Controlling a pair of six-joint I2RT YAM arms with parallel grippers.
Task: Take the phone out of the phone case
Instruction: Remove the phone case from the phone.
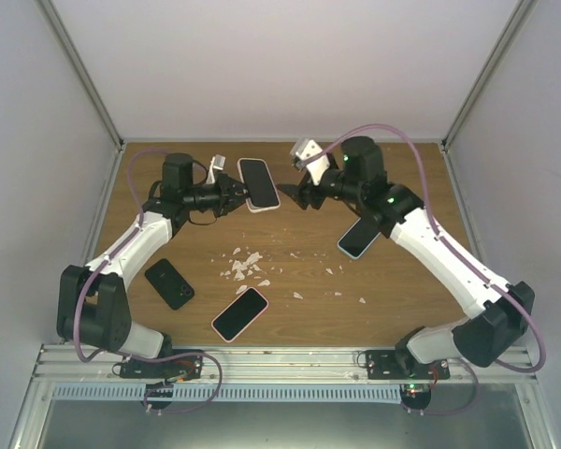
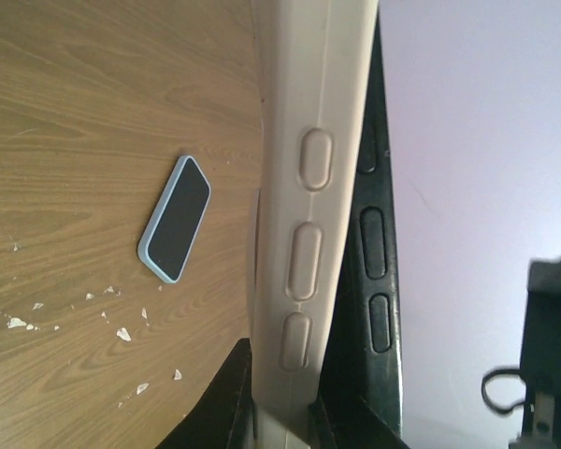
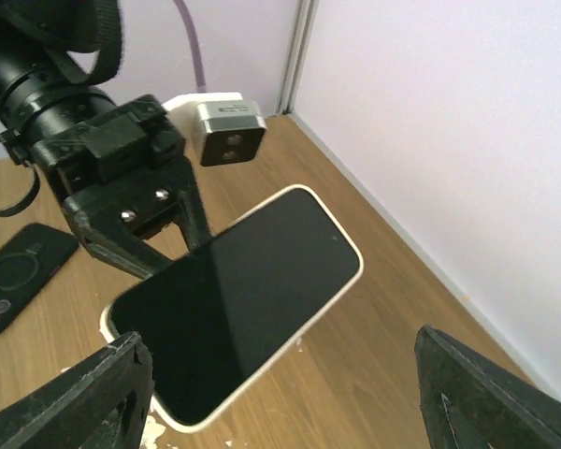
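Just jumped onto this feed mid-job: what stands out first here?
A cream-cased phone hangs over the far middle of the table, clamped at one long side by the left hand, with the right hand open beside it. Beneath, white scraps lie scattered, with a black device to the left, a pink-edged phone near the front and a blue-edged phone under the right arm.

Phone (image 3: 234, 299) in white case (image 2: 309, 187) — aloft
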